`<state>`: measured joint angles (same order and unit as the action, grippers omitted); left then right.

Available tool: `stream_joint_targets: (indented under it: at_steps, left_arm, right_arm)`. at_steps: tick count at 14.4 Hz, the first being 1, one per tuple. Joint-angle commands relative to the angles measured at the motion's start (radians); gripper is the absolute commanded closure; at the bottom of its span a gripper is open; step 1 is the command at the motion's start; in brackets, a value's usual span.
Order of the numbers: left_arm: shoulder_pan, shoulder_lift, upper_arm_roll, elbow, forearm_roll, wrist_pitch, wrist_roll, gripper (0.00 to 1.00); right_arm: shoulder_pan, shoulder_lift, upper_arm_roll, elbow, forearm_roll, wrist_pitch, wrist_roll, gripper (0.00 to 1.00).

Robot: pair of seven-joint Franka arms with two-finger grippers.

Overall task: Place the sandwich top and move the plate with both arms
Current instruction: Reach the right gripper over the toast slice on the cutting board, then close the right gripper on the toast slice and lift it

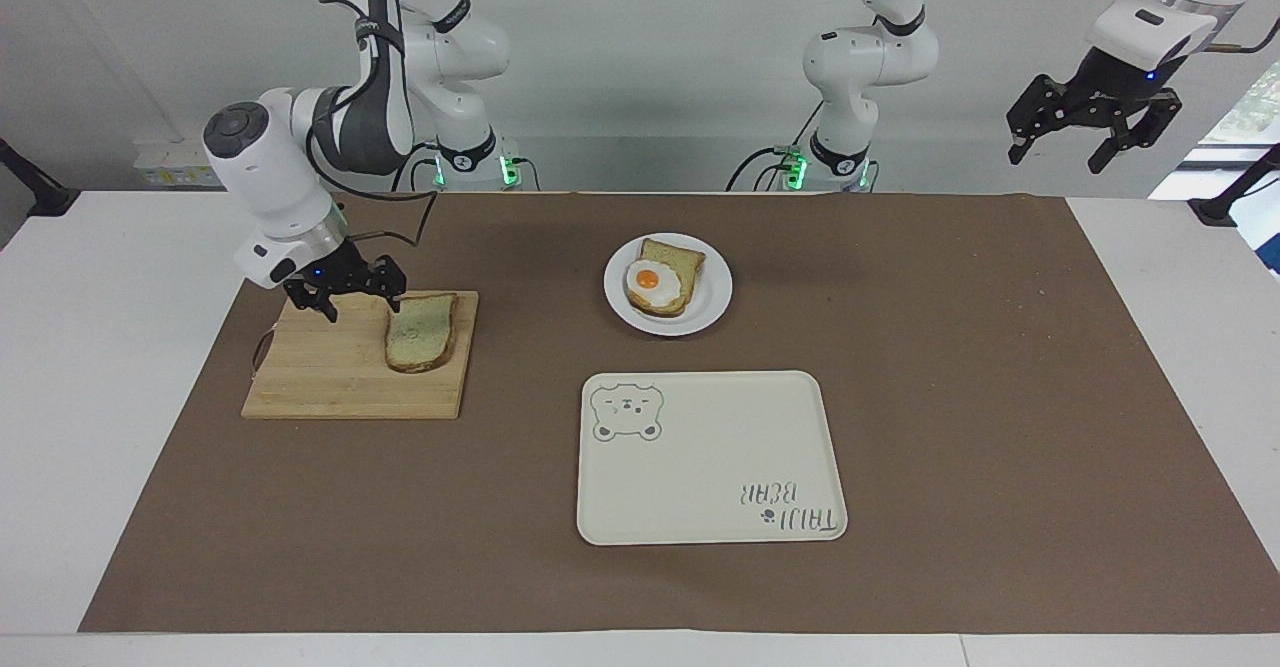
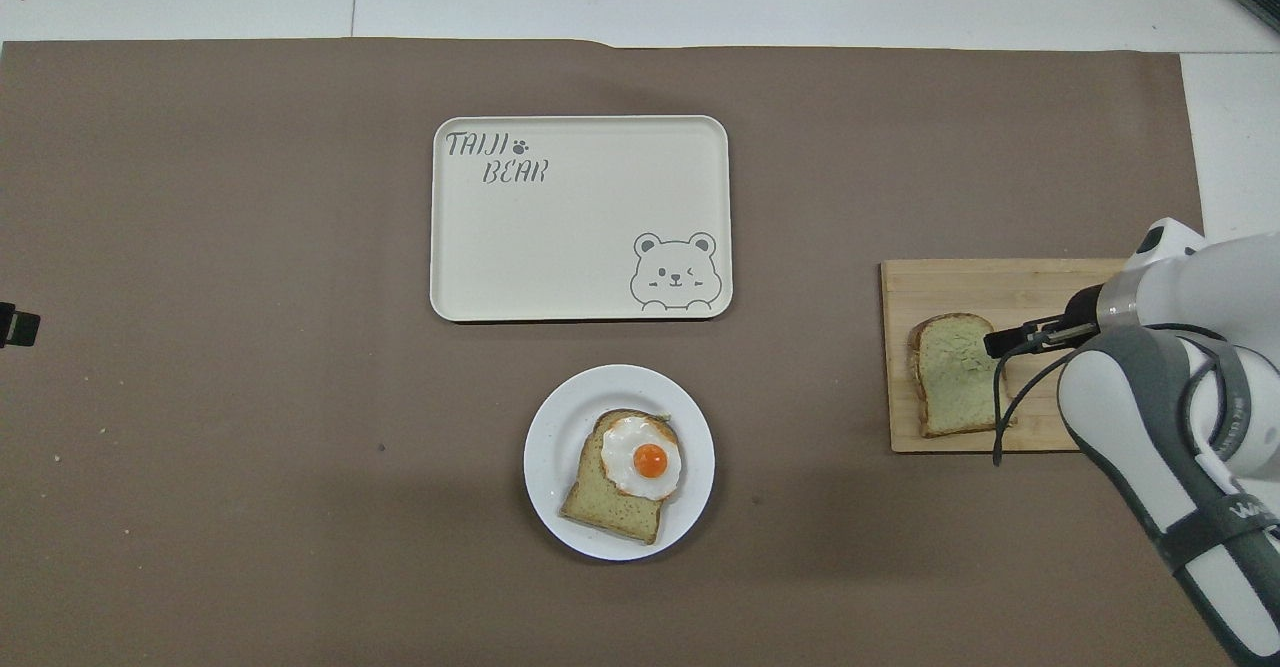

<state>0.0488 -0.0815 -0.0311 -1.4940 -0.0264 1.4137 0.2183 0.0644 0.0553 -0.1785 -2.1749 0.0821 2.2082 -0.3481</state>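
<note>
Two arms, wide bare brown mat (image 1: pixel 960 367) around cream tray (image 1: pixel 710 467) and plate (image 1: pixel 712 299), sandwich top (image 1: pixel 421 331) flat on cutting board (image 1: pixel 330 372) toward the right arm's end, right gripper (image 1: pixel 358 300) fingers apart low over the board, one fingertip at the slice's edge, left gripper (image 1: pixel 1090 137) spread, waiting high off the mat.

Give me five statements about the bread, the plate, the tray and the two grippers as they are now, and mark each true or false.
1. The sandwich top lies on the cutting board. True.
2. The right gripper holds the sandwich top in the air. False: it is open, low over the board beside the slice, which lies flat.
3. The plate carries a slice topped with a fried egg. True.
4. The plate sits on the tray. False: it rests on the brown mat, nearer the robots than the tray.
5. The left gripper is over the plate. False: it waits, open, raised at the left arm's end of the table.
</note>
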Motion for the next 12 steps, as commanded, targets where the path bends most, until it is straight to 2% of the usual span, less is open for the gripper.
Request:
stream_joint_targets:
  at_steps: [1,4,7,12]
  left_arm:
    - [0.002,-0.004,-0.001,0.014,0.011,-0.022,-0.008,0.0]
    - [0.002,-0.004,-0.001,0.014,0.011,-0.022,-0.008,0.0]
    - [0.002,-0.004,-0.001,0.014,0.011,-0.022,-0.008,0.0]
    - [0.002,-0.004,-0.001,0.014,0.011,-0.022,-0.008,0.0]
  right_arm:
    - [-0.021,0.021,0.008,-0.011,0.03,0.024,-0.054,0.0]
    - [-0.032,0.024,0.008,-0.043,0.03,0.051,-0.063,0.0]
    - [-0.028,0.05,0.01,-0.052,0.109,0.077,-0.066,0.0]
    - [-0.032,0.07,0.008,-0.055,0.114,0.1,-0.089,0.0]
